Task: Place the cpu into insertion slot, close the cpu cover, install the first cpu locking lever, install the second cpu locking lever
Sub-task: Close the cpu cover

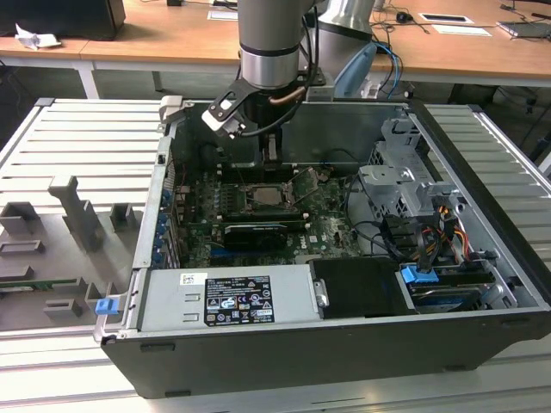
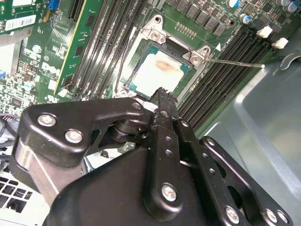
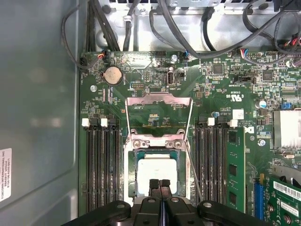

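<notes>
A: What writing is being shown, going from the exterior view's left?

B: One printed label [image 1: 237,299] is being carried by the power supply [image 1: 172,297], at six o'clock of the open computer case [image 1: 258,366]. Its print is not being read out. One white sticker [image 3: 3,174] is being shown on the case wall in the first wrist view.

A: And the surface, the room?

B: The case is being borne by a ribbed grey metal table [image 1: 77,138]. Grey fixture blocks [image 1: 77,215] and one blue clip [image 1: 105,305] are being shown at nine o'clock of the case, and wooden desks [image 1: 155,39] at twelve o'clock.

A: Where is the cpu being shown?

B: One cpu [image 3: 157,170] is being cradled flat in the insertion slot [image 3: 131,169]. The cpu cover [image 3: 159,98] is being held swung open beyond the slot. Four white latches [image 3: 85,123] are being counted on the memory slots, two on each side.

A: The gripper?

B: The gripper [image 3: 160,182] is being held over the cpu's edge, with its jaws pressed together on nothing. Whether the cpu is being touched cannot be told.
</notes>
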